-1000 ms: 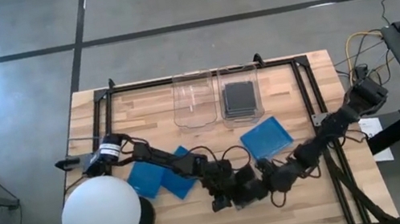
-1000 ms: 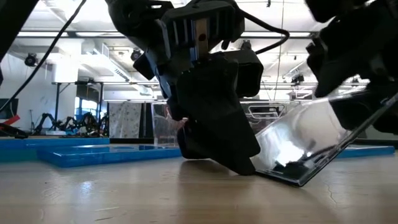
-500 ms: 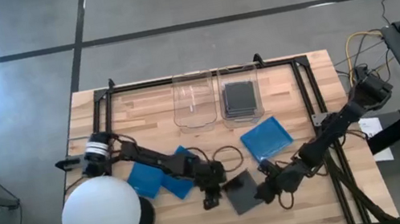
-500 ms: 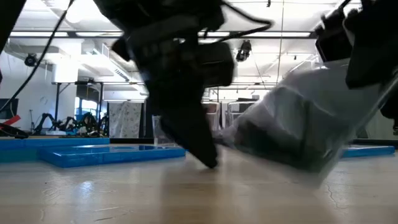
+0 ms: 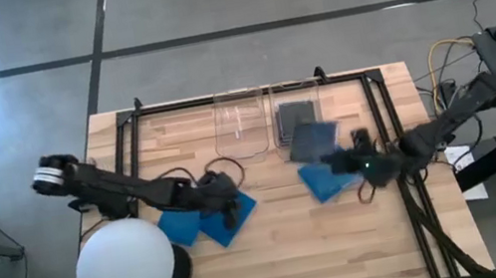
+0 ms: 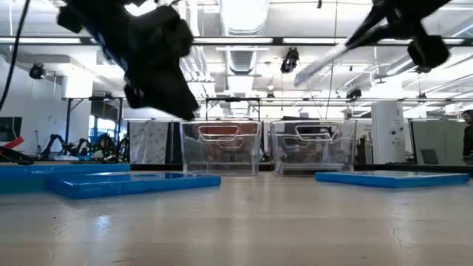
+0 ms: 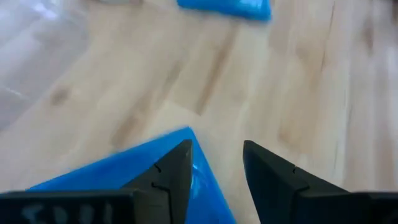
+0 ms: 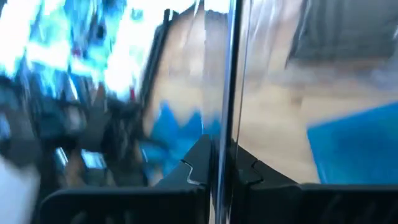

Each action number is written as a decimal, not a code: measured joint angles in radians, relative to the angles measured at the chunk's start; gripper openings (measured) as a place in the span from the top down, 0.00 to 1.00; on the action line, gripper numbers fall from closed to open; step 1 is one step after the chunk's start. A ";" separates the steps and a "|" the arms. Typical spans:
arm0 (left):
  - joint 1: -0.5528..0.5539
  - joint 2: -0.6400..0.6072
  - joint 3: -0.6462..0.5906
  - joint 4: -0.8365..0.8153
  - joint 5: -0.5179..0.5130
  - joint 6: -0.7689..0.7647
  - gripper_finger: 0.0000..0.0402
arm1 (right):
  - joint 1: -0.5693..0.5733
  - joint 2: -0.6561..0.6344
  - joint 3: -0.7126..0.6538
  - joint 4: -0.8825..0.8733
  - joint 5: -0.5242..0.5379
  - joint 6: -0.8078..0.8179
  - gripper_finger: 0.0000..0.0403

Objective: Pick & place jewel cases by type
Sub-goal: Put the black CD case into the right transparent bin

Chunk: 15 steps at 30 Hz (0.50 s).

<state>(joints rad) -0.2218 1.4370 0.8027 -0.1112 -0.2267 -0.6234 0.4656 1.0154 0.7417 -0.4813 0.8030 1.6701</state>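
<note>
Wooden worktop on a grey concrete floor, workshop behind. The right gripper is clamped on a dark jewel case, lifted near the bins at the far edge. The left gripper, fingers apart, hovers over blue jewel cases. The white sphere hides the near-left corner.

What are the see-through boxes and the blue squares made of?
The two bins look like clear hard plastic: you see the room through them. The blue cases seem to be glossy plastic, smooth and shiny. The table looks like pale wood with grain.
</note>
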 joint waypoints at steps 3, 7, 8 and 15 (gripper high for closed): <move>0.007 -0.053 -0.045 0.066 -0.012 -0.064 0.69 | -0.137 -0.064 -0.027 -0.017 -0.049 0.034 0.98; 0.010 -0.081 -0.088 0.135 -0.009 -0.121 0.69 | -0.384 -0.089 -0.061 0.007 -0.297 -0.126 0.97; 0.011 -0.086 -0.093 0.137 -0.009 -0.132 0.69 | -0.451 -0.084 -0.064 0.048 -0.375 -0.195 0.97; 0.010 -0.083 -0.093 0.130 -0.006 -0.151 0.69 | -0.865 -0.012 -0.067 0.122 -0.750 -0.456 0.97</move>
<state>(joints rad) -0.2123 1.3536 0.7096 0.0192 -0.2329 -0.7742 -0.3993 1.0031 0.6746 -0.3593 0.0531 1.2143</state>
